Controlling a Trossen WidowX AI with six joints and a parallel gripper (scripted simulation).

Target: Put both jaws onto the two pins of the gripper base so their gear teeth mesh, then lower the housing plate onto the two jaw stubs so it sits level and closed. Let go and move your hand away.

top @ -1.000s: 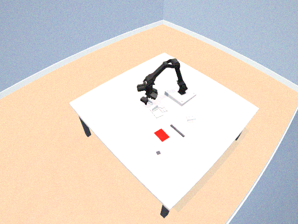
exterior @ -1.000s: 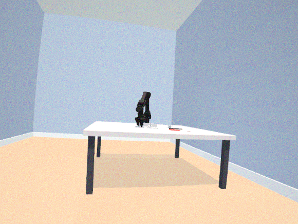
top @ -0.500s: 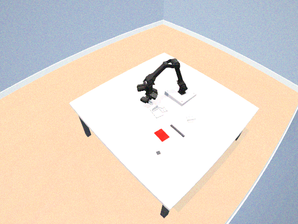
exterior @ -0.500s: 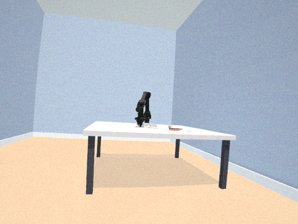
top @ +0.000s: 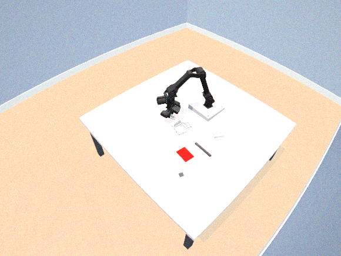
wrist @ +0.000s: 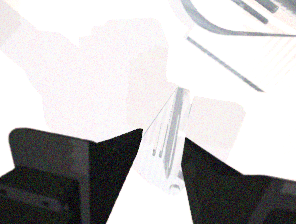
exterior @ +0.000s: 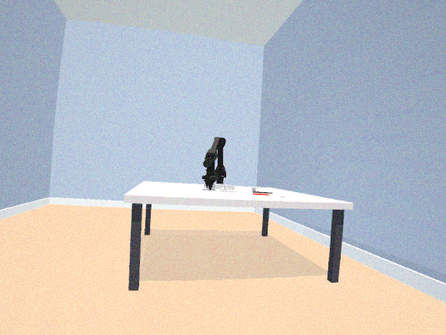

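My gripper [top: 170, 116] [exterior: 210, 188] [wrist: 160, 136] is low over the table and shut on a white jaw [wrist: 172, 145]. The jaw is narrow and ribbed, with a small round end towards the bottom of the wrist view. The dark fingers stand on either side of it. A group of white parts [top: 177, 124] [exterior: 229, 187] stands just beside the gripper. A curved white part with grey edges [wrist: 212, 27] shows at the top right of the wrist view. Which of these is the gripper base, the other jaw or the housing plate, I cannot tell; pins and teeth are too pale to make out.
A small white part [top: 218, 135] [exterior: 254, 189] lies apart. A dark bar [top: 203, 149], a red rectangle [top: 185, 154] and a small grey square [top: 181, 174] lie on the white table [top: 123, 138]. The arm's white base block [top: 209, 115] stands behind.
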